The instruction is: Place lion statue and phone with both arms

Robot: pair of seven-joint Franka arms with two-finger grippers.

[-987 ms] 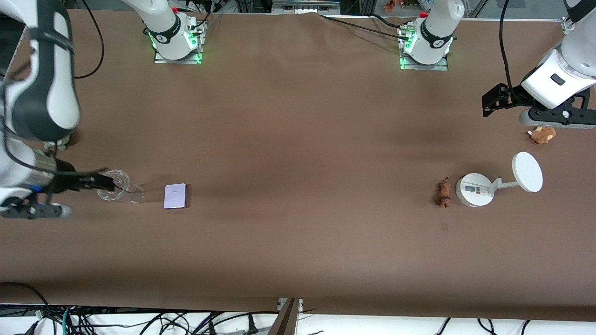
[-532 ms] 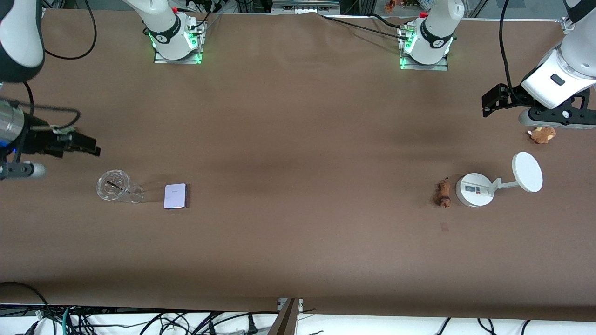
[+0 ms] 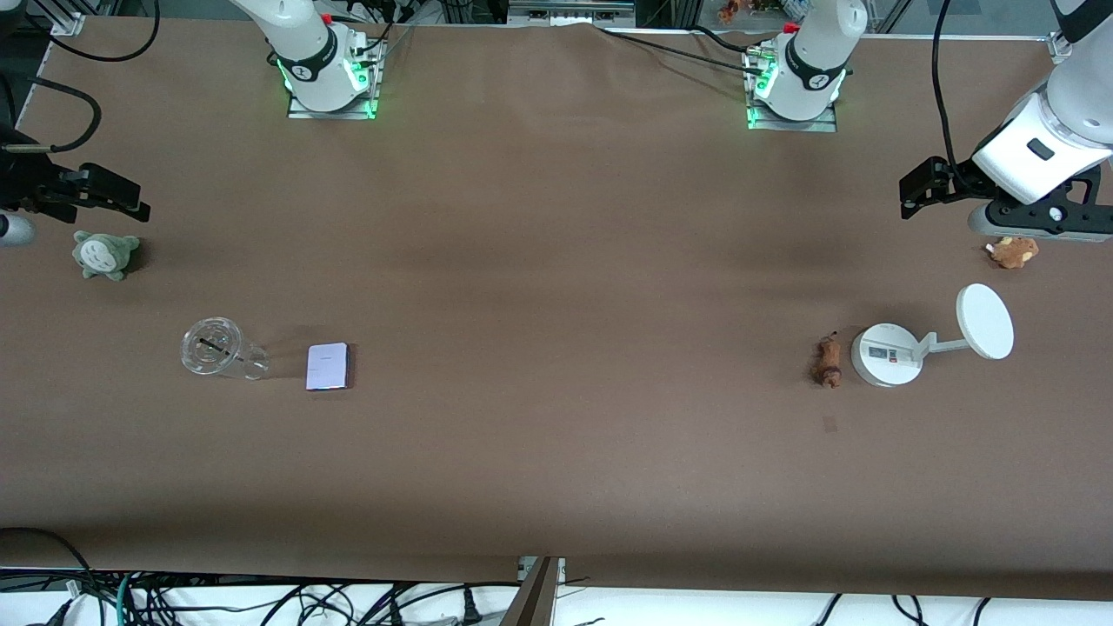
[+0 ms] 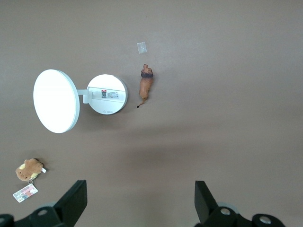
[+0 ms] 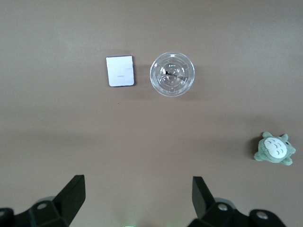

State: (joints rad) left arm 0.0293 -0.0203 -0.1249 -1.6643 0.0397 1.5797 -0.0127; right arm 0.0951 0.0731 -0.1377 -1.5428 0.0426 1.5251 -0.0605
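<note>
The lion statue (image 3: 828,362), a tiny orange-brown figurine, lies on the brown table beside the white stand's base; it also shows in the left wrist view (image 4: 146,86). The phone (image 3: 328,366), a pale lavender slab, lies flat beside a clear cup; the right wrist view shows it too (image 5: 120,71). My left gripper (image 3: 915,191) is open and empty, up over the table at the left arm's end (image 4: 139,198). My right gripper (image 3: 129,198) (image 5: 137,194) is open and empty, up over the table by a green plush.
A clear cup with a lid (image 3: 216,349) stands beside the phone. A green plush (image 3: 104,254) sits at the right arm's end. A white stand (image 3: 887,354) with a disc (image 3: 985,321) and a brown tagged plush (image 3: 1013,251) sit at the left arm's end.
My right gripper has risen from the clear cup and drawn back toward the robots' bases, uncovering the green plush. The left arm has not moved.
</note>
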